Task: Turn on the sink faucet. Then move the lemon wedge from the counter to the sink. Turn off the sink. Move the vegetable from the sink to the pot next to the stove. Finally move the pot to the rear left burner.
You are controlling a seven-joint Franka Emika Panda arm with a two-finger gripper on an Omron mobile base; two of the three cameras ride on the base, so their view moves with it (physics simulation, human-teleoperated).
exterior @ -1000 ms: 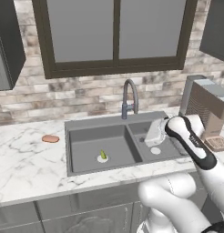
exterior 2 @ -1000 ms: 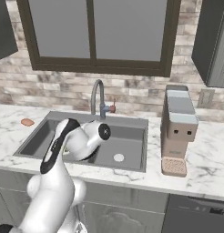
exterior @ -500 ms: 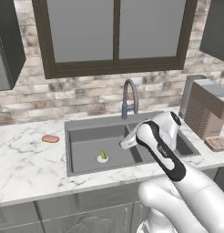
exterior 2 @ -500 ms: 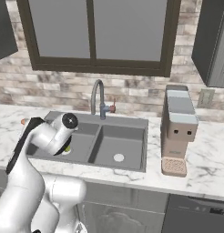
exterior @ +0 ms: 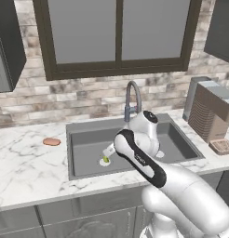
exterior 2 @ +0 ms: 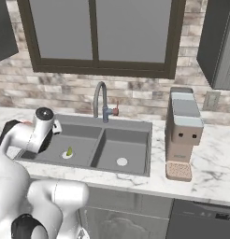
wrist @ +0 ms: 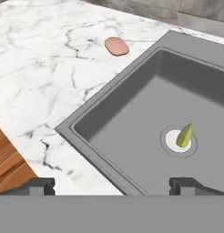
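The small yellow-green lemon wedge point(wrist: 185, 135) stands on the round white drain of the left bowl of the dark grey sink point(wrist: 109, 107). It also shows as a speck in the left base view point(exterior: 105, 161) and in the right base view point(exterior 2: 69, 151). My gripper point(wrist: 111, 185) hovers open above the left bowl's near corner, fingertips point(wrist: 38, 184) wide apart with nothing between them. The wedge lies ahead of the right tip, apart from it. The grey gooseneck sink faucet point(exterior: 131, 95) point(exterior 2: 100, 98) arches behind the divider. White marble counter point(exterior: 28, 167) surrounds the sink point(exterior 2: 135, 126).
A flat orange-brown oval point(exterior: 51, 142) point(wrist: 116, 46) lies on the counter left of the sink. A tall coffee machine point(exterior: 214, 111) point(exterior 2: 183, 126) stands on the counter to the right. My own arm point(exterior: 139, 158) crosses the front rim of the sink.
The arm has swung left from over the right bowl to over the left bowl. The lemon wedge has stayed on its drain. The jaws stayed open.
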